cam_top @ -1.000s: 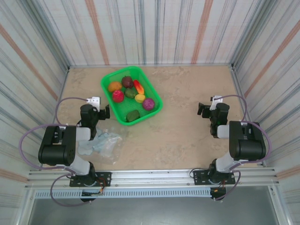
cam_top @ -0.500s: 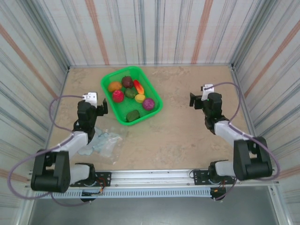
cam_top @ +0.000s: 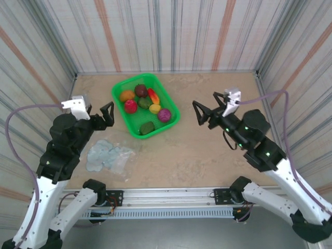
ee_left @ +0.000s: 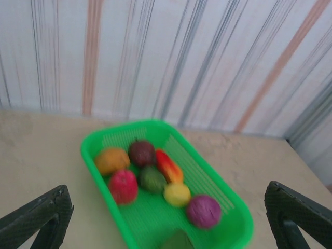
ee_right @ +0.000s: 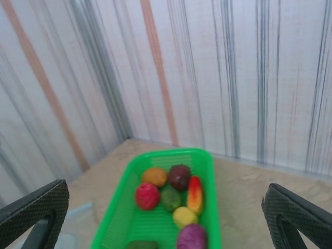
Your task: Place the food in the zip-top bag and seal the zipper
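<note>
Left gripper (cam_top: pixel 108 115) and right gripper (cam_top: pixel 206 108) are hovering spread wide, facing the green basket (cam_top: pixel 134 120) of toy food (cam_top: pixel 130 106), seemingly poised for picking.

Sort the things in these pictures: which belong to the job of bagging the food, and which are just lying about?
Job:
- toy food, all in the basket
- zip-top bag, lying on the table

Lying about:
- green basket, merely holding the food

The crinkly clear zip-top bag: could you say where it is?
Top view: the clear bag lies on the tan table, just near-left of the green mesh basket.
</note>
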Tool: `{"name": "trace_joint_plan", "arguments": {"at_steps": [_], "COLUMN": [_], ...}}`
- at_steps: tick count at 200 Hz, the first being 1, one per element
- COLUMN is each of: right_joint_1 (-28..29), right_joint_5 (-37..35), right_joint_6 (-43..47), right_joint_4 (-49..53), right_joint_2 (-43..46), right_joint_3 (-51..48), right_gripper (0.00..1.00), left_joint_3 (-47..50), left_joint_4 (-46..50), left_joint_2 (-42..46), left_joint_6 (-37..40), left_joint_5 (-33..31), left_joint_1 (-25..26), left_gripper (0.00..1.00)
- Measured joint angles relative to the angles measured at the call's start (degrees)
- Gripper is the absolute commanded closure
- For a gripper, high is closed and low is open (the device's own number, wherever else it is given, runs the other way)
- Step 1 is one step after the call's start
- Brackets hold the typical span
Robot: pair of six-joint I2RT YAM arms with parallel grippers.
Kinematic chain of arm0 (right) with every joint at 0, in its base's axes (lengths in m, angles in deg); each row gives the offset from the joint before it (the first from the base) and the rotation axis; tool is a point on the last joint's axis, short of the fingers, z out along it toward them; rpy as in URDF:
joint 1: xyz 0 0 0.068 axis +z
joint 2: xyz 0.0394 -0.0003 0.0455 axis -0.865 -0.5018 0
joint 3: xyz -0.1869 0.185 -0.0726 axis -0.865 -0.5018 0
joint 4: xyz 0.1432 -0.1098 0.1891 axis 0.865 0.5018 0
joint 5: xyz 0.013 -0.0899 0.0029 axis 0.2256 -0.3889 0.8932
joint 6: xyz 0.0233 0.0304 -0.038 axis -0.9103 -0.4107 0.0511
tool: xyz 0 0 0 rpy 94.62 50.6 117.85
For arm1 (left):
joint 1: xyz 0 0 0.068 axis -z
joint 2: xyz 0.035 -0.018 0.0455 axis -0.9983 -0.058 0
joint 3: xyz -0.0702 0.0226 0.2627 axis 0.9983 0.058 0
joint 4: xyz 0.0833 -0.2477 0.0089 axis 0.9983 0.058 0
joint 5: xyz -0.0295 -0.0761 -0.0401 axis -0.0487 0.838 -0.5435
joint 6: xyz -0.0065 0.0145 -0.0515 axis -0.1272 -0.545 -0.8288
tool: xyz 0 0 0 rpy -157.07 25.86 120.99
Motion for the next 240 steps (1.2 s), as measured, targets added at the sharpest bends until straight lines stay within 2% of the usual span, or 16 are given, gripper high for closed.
{"name": "trace_joint_plan", "arguments": {"at_steps": [25, 44, 63, 77, 96, 129, 148, 181, 203, 240], "right_joint_1": [-0.37, 2.67, 5.01, 5.84, 5.99, 5.99, 6.03, 6.08, 6.62, 9.31], "right_joint_5": [3.96, 1.88, -0.76, -2.14, -4.48, -11.08, -13.99, -16.55, -16.72, -17.07], "right_joint_6": [-5.73, -8.22, -10.82, -13.20, -17.25, -22.91, -25.05, -27.39, -27.76, -27.76], "right_joint_4": [9.11, 14.51, 18.27, 18.99, 21.00, 23.80, 24.37, 24.02, 23.76, 23.89], "right_joint_2": [-2.21, -4.92, -7.13, -7.41, -8.39, -13.22, -13.64, -13.64, -13.75, -14.08], "right_joint_3": [4.61, 4.26, 1.46, -2.67, -5.73, -4.37, -3.76, -2.23, -2.14, -2.14], "right_gripper": [0.00, 0.04, 0.07, 0.09, 0.10, 0.11, 0.11, 0.11, 0.11, 0.10], "left_joint_3": [0.61, 0.46, -0.17, -0.87, -0.98, 2.19, 5.18, 5.62, 5.62, 4.85], "left_joint_4": [15.87, 24.37, 31.10, 34.82, 37.64, 36.72, 34.58, 29.92, 26.80, 24.09], "left_joint_2": [1.46, 0.94, -0.92, -3.63, -9.05, -18.25, -22.40, -29.92, -34.62, -40.63], "left_joint_6": [-9.09, -14.86, -20.55, -24.57, -29.83, -38.86, -45.44, -57.24, -64.48, -71.56], "left_joint_5": [1.38, 1.09, -1.95, -3.85, -3.96, -1.01, -0.07, 0.04, -0.46, -1.79], "left_joint_1": [-1.09, -1.11, -1.90, -4.94, -12.66, -28.85, -34.34, -36.33, -36.30, -38.16], "left_gripper": [0.01, 0.01, 0.01, 0.01, 0.04, 0.09, 0.12, 0.11, 0.04, 0.01]}}
